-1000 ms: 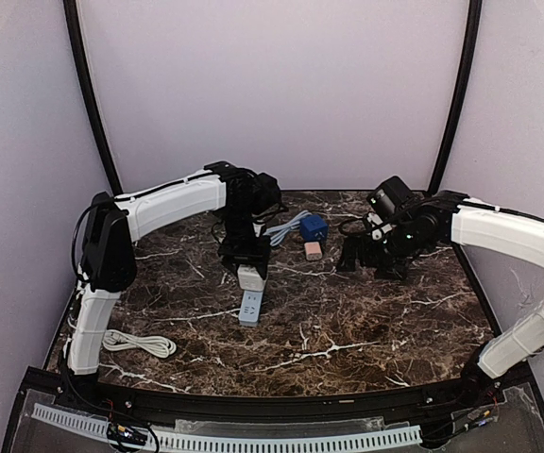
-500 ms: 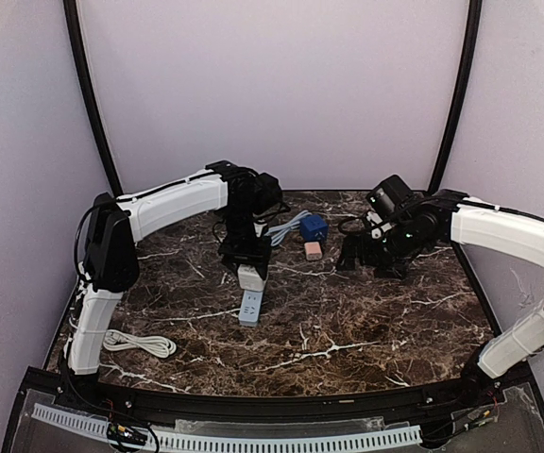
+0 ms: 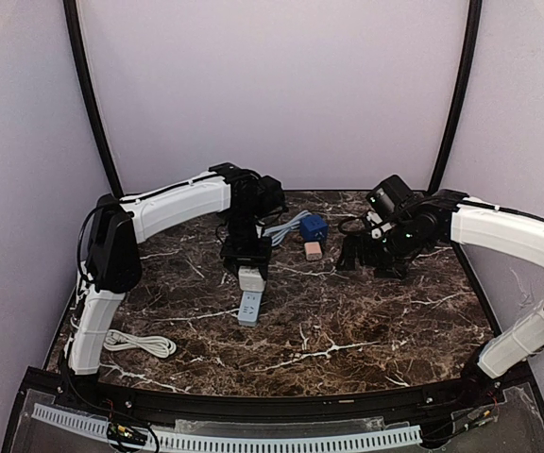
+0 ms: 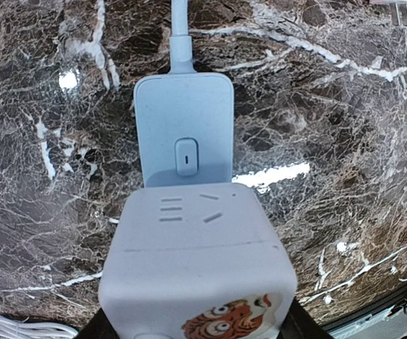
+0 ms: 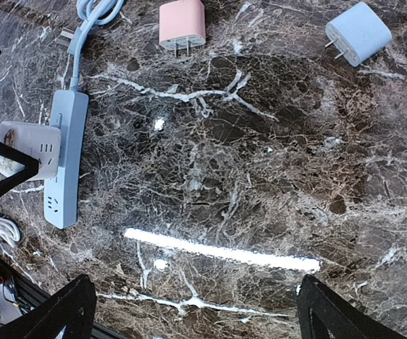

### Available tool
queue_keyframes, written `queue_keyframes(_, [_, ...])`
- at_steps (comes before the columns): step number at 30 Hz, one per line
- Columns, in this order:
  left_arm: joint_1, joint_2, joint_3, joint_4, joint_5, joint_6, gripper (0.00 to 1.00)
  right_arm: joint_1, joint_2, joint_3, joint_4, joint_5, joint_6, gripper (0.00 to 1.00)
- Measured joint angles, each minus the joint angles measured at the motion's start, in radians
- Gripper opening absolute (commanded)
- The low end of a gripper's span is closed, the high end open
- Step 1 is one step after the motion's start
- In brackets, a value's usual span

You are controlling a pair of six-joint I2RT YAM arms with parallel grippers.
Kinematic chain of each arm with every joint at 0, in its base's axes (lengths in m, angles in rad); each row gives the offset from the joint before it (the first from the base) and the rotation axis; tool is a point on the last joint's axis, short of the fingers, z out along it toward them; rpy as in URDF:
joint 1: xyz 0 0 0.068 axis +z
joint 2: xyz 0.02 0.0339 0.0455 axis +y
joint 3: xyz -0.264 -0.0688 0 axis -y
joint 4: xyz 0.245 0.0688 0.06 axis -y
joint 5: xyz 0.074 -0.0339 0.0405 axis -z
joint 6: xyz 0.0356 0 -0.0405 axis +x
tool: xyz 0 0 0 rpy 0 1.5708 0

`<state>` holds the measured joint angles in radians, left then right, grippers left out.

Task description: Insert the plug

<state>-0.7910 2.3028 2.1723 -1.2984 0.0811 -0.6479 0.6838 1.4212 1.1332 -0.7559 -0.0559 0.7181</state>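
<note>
Left gripper clamps the white cube plug at medium width over the power strip, left of centre about midway between the far and near edges of the marble surface. Right gripper hangs wide, empty, right of centre, about midway between the far and near edges. Your risk: prongs are hidden, so if you press misaligned the unheld strip skids or the prongs jam. Versus 1 second back, only the left arm has shifted slightly.

Dark brown marble tabletop, white-veined. On it lie a pale blue power strip, a small pink plug, a blue cube-shaped plug just behind, and, near the left edge, a coiled white cord.
</note>
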Motion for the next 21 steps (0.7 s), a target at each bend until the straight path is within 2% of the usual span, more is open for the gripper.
queue_keyframes(7, [0.0,0.001,0.0,0.003,-0.001,-0.043,0.01,0.0,0.0,0.0,0.0,0.001,0.0,0.99])
queue_keyframes(21, [0.002,0.016,-0.003,0.004,0.005,0.069,0.01,0.0,0.0,-0.001,-0.001,0.008,-0.008,0.99])
